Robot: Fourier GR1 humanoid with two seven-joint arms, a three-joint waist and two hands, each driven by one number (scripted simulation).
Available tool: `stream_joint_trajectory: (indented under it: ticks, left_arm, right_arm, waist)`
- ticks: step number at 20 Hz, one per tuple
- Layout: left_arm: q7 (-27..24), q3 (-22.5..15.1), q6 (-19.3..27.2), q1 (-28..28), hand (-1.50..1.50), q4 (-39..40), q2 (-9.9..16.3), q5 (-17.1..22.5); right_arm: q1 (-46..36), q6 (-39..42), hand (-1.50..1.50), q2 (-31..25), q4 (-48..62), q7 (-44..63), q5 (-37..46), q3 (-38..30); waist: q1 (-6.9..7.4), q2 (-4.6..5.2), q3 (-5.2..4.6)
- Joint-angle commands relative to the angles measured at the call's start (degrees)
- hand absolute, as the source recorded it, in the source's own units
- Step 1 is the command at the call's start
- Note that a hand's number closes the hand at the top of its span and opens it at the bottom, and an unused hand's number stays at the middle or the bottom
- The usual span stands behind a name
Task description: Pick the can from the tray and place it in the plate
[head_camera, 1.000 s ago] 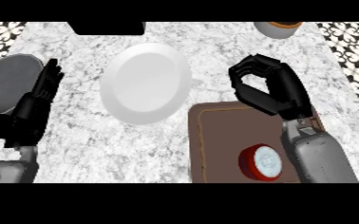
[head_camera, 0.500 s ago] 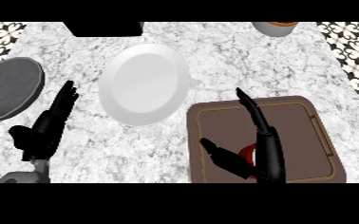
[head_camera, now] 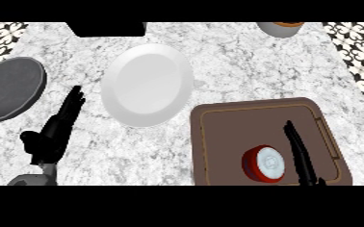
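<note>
A red can (head_camera: 265,163) with a white top stands upright on the brown tray (head_camera: 235,125) at the lower right. A white plate (head_camera: 147,84) lies left of the tray, with nothing on it. My right hand (head_camera: 301,157) is open, fingers straight, just right of the can and over the tray; whether it touches the can I cannot tell. My left hand (head_camera: 55,133) rests open at the lower left, fingers pointing up, left of the plate.
A dark grey round lid or pan (head_camera: 18,86) sits at the left edge. A black box (head_camera: 107,28) is at the back, a grey cup (head_camera: 280,28) at the back right. Marble counter lies between plate and tray.
My right hand has come down and back from above the tray to beside the can, its fingers straightened from curled. The left hand has shifted slightly right.
</note>
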Motion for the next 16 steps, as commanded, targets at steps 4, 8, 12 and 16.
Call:
stream_joint_trajectory:
  ticks: [4, 8, 12, 16]
  left_arm:
    - [2.8, -0.3, -0.3, 0.2, 0.0, -2.4, -0.5, 0.4]
    - [-1.9, 0.3, -1.4, -1.0, 0.0, 3.1, -1.2, -0.6]
    - [-2.4, 2.9, -3.9, -1.2, 0.0, 3.4, 0.2, 0.8]
    - [1.5, 1.9, -1.5, -2.7, 0.0, 1.9, -1.6, -2.0]
  right_arm:
    - [5.5, 16.3, -1.5, -8.2, -7.7, 16.0, 7.3, -0.1]
    - [2.9, 27.6, -1.5, -8.8, -14.7, 27.4, 6.9, 0.1]
    - [-0.4, 31.3, -1.5, -3.7, -11.8, 34.3, 9.6, 5.4]
    - [-6.7, 39.5, -1.5, -4.1, -12.6, 39.4, 4.8, -1.8]
  waist:
    - [0.77, 0.05, 0.03]
    - [0.8, 0.28, 0.0]
    - [0.98, 0.19, 0.07]
    - [1.0, 0.17, 0.12]
